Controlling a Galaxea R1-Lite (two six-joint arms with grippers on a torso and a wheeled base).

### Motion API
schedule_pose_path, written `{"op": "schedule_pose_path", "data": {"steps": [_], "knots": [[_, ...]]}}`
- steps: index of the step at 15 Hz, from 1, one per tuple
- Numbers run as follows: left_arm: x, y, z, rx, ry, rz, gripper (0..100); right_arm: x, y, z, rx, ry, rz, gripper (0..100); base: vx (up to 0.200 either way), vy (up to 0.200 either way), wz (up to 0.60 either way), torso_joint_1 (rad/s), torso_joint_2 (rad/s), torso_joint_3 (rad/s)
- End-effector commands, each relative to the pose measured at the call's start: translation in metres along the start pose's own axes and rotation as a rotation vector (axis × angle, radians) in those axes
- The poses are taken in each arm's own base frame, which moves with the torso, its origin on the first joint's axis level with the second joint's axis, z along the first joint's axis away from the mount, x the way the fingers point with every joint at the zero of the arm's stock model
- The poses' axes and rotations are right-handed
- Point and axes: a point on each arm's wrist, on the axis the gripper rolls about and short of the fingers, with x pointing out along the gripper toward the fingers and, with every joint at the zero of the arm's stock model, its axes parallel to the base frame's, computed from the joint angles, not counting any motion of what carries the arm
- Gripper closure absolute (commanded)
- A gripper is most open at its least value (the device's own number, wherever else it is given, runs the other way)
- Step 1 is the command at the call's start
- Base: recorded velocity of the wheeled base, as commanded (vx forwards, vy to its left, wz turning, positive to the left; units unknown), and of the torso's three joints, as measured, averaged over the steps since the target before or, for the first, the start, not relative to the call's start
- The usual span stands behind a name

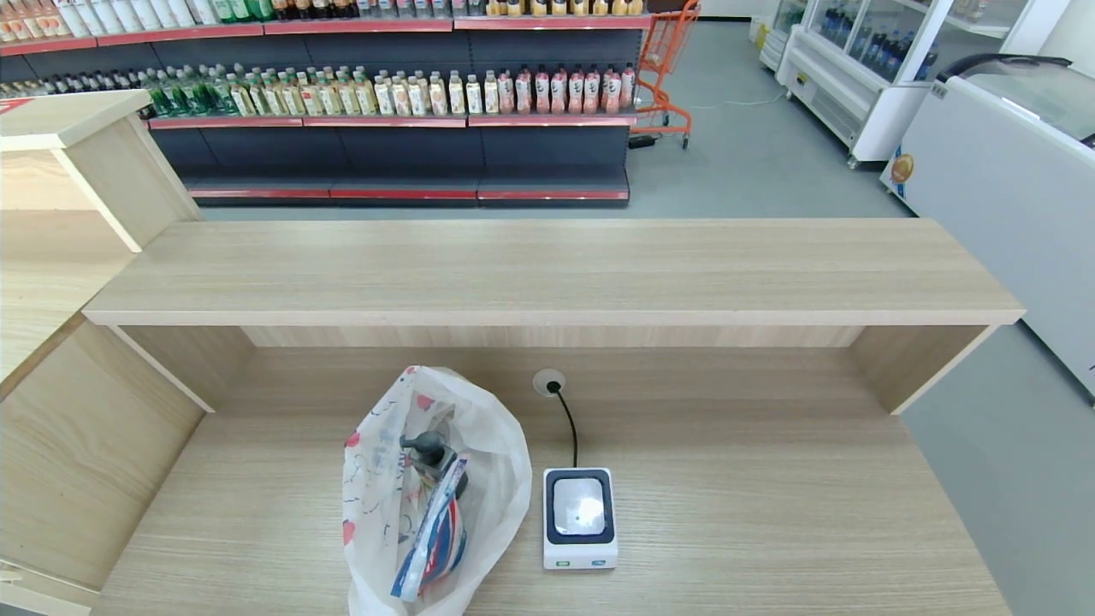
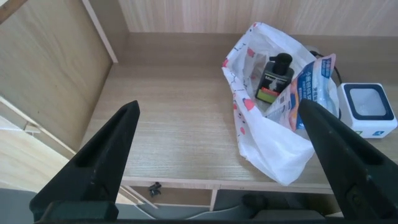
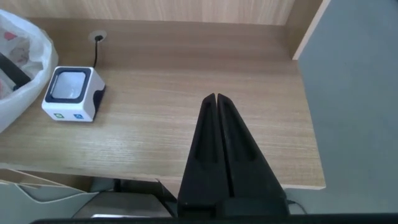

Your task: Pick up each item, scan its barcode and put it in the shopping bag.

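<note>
The shopping bag (image 1: 505, 479), white plastic with red and blue prints, stands on the wooden counter (image 1: 770, 513) with its mouth open. Seen from the head camera, it sits toward 7 o'clock from the counter's middle. Two items are inside it: a dark pump bottle (image 1: 432, 452), upright with its nozzle up, and a blue, red and white pouch (image 1: 438, 535), which leans against the bottle on its 6 o'clock side.

The scanner (image 1: 580, 518) is a white box with a dark frame round a pale window that faces up. It lies just beside the bag at the bag's 3 o'clock; I cannot tell whether the two touch. A black cable (image 1: 568, 423) runs from the scanner toward 12 o'clock into a round port (image 1: 548, 381) in the counter.

The left hand (image 2: 219, 104) hangs above the counter's near edge on the bag's side, released. Its two dark fingers are spread wide and hold nothing. The right hand (image 3: 215, 98) hovers over the bare wood well to the scanner's 3 o'clock, clenched, finger against finger with nothing between.

A raised ledge (image 1: 547, 269) runs along the counter's 12 o'clock side. Beyond it are shelves (image 1: 411, 94) lined with drink bottles, an orange cart (image 1: 669, 60) and, toward 2 o'clock, a white freezer (image 1: 1001, 171).
</note>
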Motion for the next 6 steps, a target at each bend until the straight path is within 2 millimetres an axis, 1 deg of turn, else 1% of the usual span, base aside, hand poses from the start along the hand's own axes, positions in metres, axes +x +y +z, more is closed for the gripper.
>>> {"op": "schedule_pose_path", "data": {"steps": [1,6], "knots": [[0.0001,0.0,-0.0005,0.0,0.001,0.0,0,0.0002,0.0,0.0,0.0,0.003,0.002,100,0.0,0.0,0.0,0.0,0.0,0.0],[0.0,0.0,0.0,0.0,0.0,0.0,0,0.0002,0.0,0.0,-0.006,0.003,0.002,100,0.0,0.0,0.0,0.0,0.0,0.0]]}}
